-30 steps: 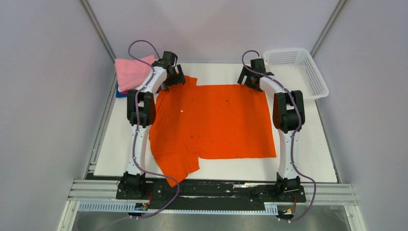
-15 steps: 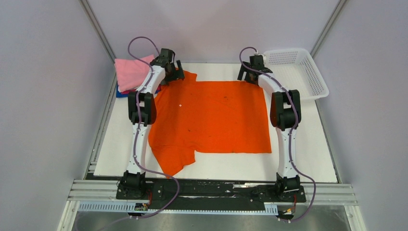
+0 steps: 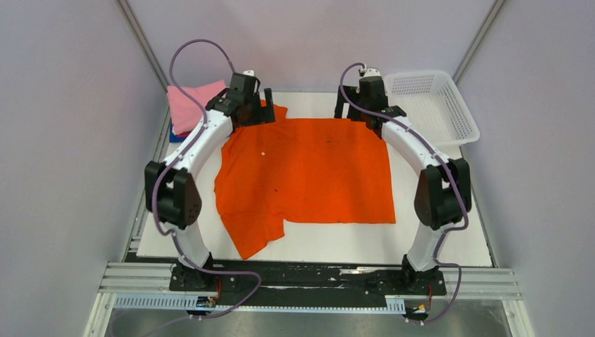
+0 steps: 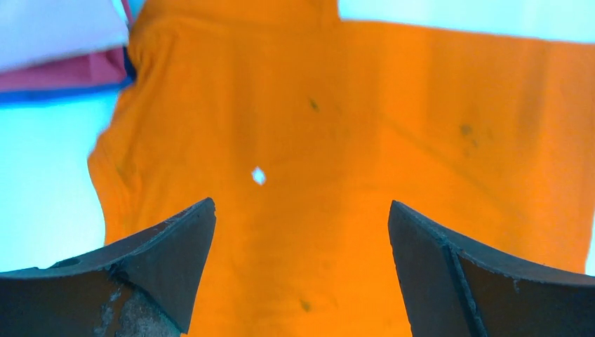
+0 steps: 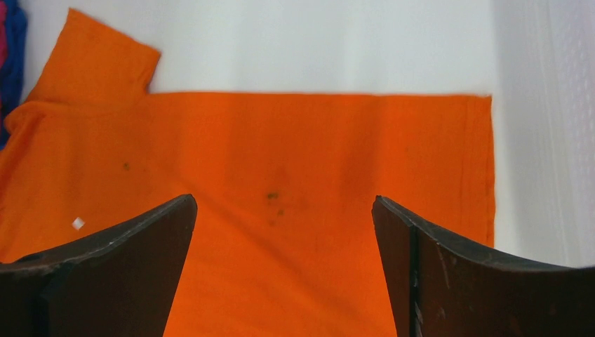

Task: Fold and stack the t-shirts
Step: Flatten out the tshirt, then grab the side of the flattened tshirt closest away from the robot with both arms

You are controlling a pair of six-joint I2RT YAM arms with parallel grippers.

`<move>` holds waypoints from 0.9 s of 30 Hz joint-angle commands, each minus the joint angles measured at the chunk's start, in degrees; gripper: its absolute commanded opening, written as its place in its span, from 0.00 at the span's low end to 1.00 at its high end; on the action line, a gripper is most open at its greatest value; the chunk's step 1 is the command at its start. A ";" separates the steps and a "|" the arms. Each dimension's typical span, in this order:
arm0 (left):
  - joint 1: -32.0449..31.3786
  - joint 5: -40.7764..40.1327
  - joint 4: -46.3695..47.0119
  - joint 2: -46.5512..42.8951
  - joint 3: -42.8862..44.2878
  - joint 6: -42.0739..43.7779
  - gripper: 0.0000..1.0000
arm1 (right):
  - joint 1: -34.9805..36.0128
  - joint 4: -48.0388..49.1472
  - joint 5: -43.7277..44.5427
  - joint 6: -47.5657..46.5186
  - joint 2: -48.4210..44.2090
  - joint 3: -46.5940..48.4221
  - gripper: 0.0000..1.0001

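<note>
Far left: folded stack [image 3: 188,105], pink on top, sits at the far-left corner of the table [image 3: 449,232]. The left wrist view catches only its edge, with white, magenta and blue layers. How many shirts it holds cannot be counted.

Left gripper [image 3: 261,110]: jaws spread fully wide, nothing between them. It hangs over the far-left part of the orange t-shirt [image 3: 309,172], beside the far sleeve [image 3: 278,112].

Centre: the orange t-shirt lies flat and unfolded, neck end to the left, hem to the right, and the near sleeve [image 3: 256,239] trails toward the near edge. A small white fleck [image 4: 258,175] and a few dark specks mark the cloth.

Right gripper [image 3: 349,109]: jaws equally wide, holding nothing, above the far hem corner.

Far right: white mesh basket [image 3: 459,112], off the shirt.

Step, as judged: the first fold is not begun and both arms are lifting away from the far edge. The next move calls for both to draw back toward the near side, open and empty, leaving the shirt flat.

Hard to make out: the collar lies under the left arm, and the height of the fingertips over the cloth is unclear.
</note>
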 commanded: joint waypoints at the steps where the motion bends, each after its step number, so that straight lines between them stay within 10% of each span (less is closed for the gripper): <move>1: -4.45 -5.76 2.63 -14.08 -15.01 -4.59 1.00 | -0.25 0.74 1.56 10.36 -14.30 -14.77 1.00; 11: -19.16 -13.46 -10.56 -42.55 -46.95 -21.09 0.98 | -2.47 1.45 8.06 22.67 -37.12 -39.62 1.00; 27: -35.65 -2.94 -11.73 -44.13 -68.65 -42.20 0.73 | -4.44 1.59 11.16 23.74 -43.48 -46.36 1.00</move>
